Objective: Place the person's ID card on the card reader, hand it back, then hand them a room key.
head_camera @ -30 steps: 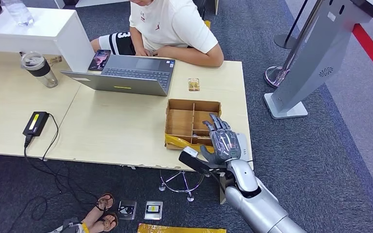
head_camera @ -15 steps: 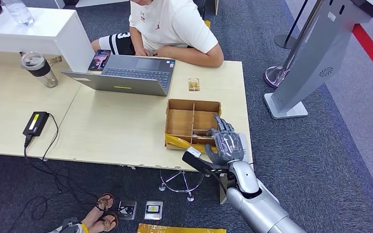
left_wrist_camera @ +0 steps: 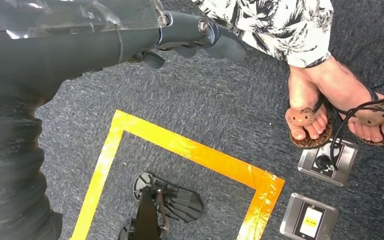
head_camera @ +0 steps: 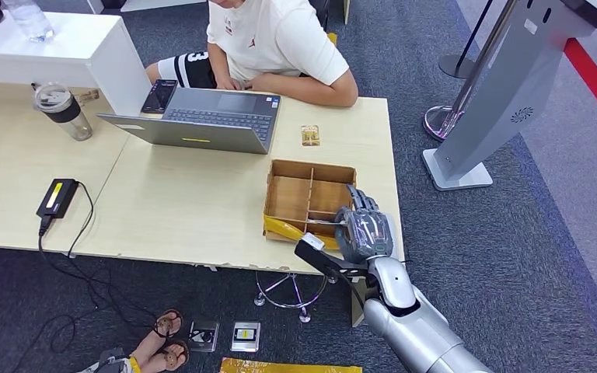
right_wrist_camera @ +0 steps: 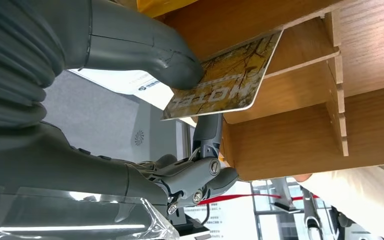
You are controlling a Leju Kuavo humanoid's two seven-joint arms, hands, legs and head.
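Matt wooden divider box, glossy card

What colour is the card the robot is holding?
The key card is golden yellow with dark branch patterns, best seen in the right wrist view.

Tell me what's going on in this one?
The robot's right hand pinches a yellow hotel key card at the wooden divided box on the table's near edge. A person sits across the table behind a laptop, with another small card lying near them. The left hand hangs toward the floor, holding nothing.
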